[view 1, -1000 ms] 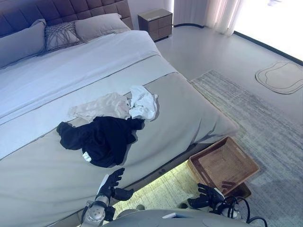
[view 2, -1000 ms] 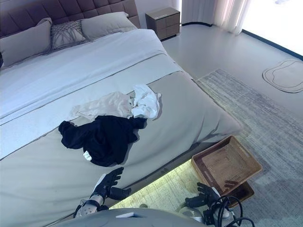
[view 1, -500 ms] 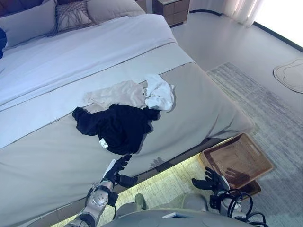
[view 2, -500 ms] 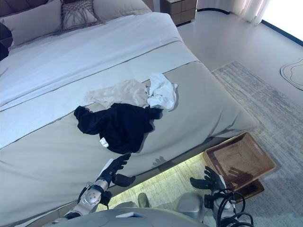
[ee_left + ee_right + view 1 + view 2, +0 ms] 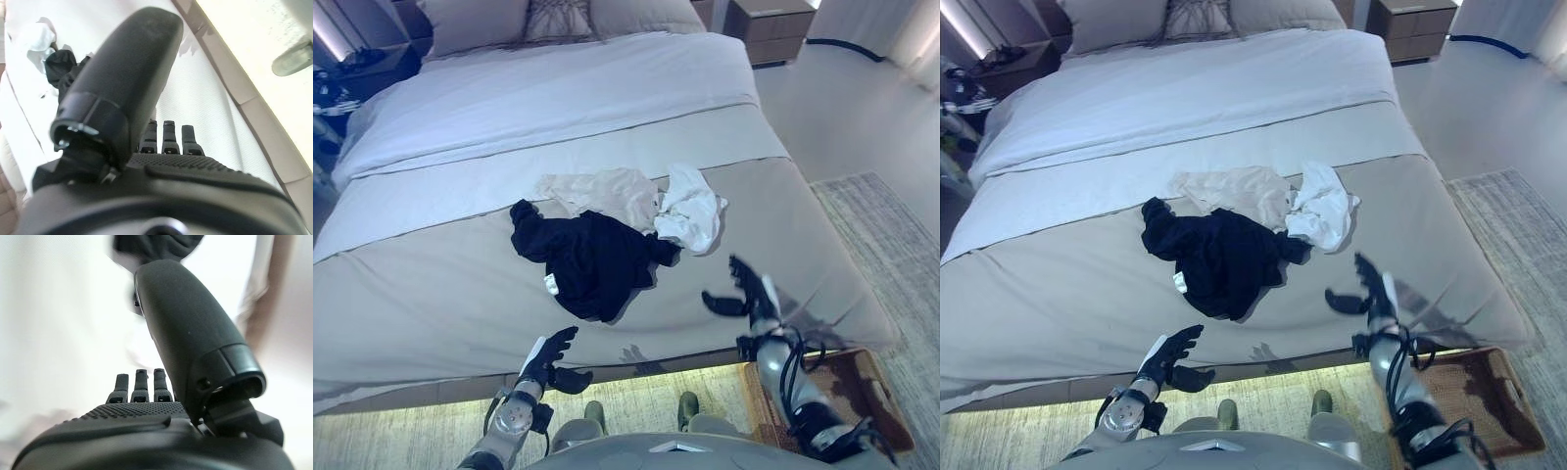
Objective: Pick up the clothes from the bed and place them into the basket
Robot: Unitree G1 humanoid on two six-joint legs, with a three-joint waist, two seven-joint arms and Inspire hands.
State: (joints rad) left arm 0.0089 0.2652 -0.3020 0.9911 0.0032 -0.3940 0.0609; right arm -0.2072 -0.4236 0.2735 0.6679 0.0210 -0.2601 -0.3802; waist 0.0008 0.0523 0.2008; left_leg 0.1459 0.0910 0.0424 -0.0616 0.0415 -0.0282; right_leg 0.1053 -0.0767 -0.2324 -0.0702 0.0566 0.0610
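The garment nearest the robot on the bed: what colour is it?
Black garment, with a small white tag at its edge; clearest in the right eye view.

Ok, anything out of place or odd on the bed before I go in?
Only the clothes: a black garment, a beige one and a white one lie crumpled in one overlapping heap mid-bed. The bedding looks smooth. Both the left hand and right hand are open and empty.

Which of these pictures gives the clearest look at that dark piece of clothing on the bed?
The left eye view: the black garment lies crumpled on the bed, unobstructed. The right eye view shows nearly the same. The left wrist view catches a small dark corner behind the thumb; the right wrist view shows only a blurred dark patch.
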